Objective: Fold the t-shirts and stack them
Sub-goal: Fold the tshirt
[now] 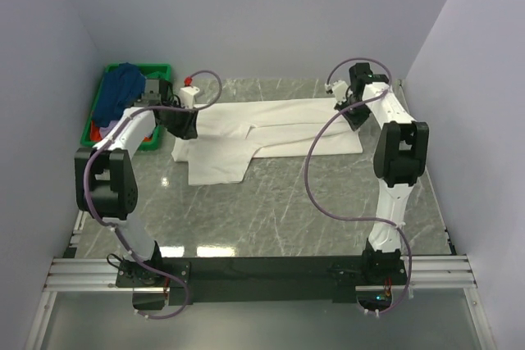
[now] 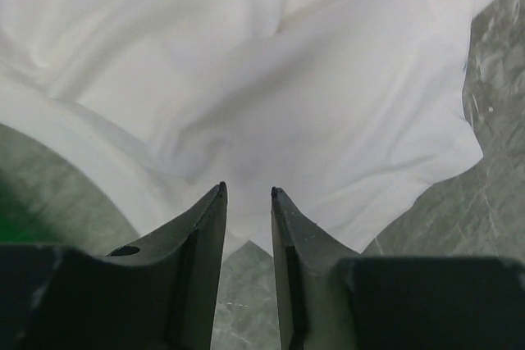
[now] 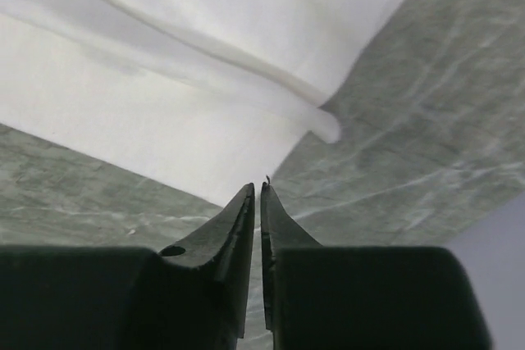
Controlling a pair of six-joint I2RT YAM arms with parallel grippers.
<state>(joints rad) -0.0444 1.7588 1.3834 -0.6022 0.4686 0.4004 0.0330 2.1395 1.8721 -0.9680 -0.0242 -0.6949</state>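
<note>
A large white t-shirt (image 1: 271, 125) lies spread flat across the far half of the marble table, one part hanging toward me at the left. My left gripper (image 1: 185, 125) is low at the shirt's left end. In the left wrist view the left gripper (image 2: 247, 192) is slightly open and empty, with the white cloth (image 2: 287, 79) just past its tips. My right gripper (image 1: 353, 116) is at the shirt's right end. In the right wrist view the right gripper (image 3: 257, 186) is shut on nothing, right at the corner of the cloth (image 3: 164, 63). A dark blue shirt (image 1: 123, 86) and some red cloth (image 1: 98, 130) lie in the crate. A bit of a lavender shirt shows there too.
A green plastic crate (image 1: 164, 69) stands at the far left against the wall. White walls close in the table on the left, back and right. Bare marble (image 1: 287, 202) lies between the shirt and the arm bases.
</note>
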